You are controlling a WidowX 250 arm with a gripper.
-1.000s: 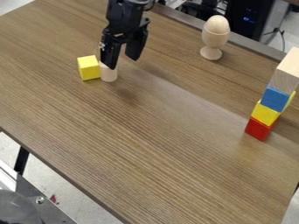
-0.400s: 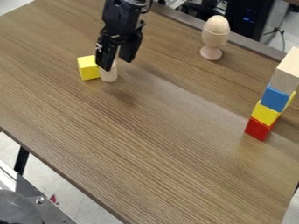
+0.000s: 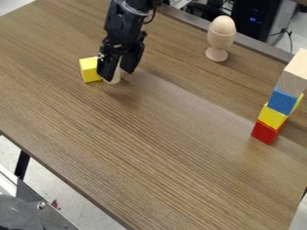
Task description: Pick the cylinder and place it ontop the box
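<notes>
The black gripper (image 3: pixel 119 75) hangs low at the upper left of the table, open, with its two fingers apart. Partly behind and between them stands the pale wooden cylinder (image 3: pixel 114 78), upright on the table; much of it is hidden by the nearer finger. Close on the cylinder's left is a yellow box (image 3: pixel 90 70), its right side partly covered by that same finger.
A wooden egg in a cup (image 3: pixel 220 38) stands near the table's far edge. At the right rises a stack of red, yellow, blue and plain wood blocks (image 3: pixel 282 101). The wooden table's (image 3: pixel 150 143) near edge slants down toward the bottom.
The gripper has come down around the cylinder, after a small shift to the left, and now hides more of it. Box and cylinder have stayed in place.
</notes>
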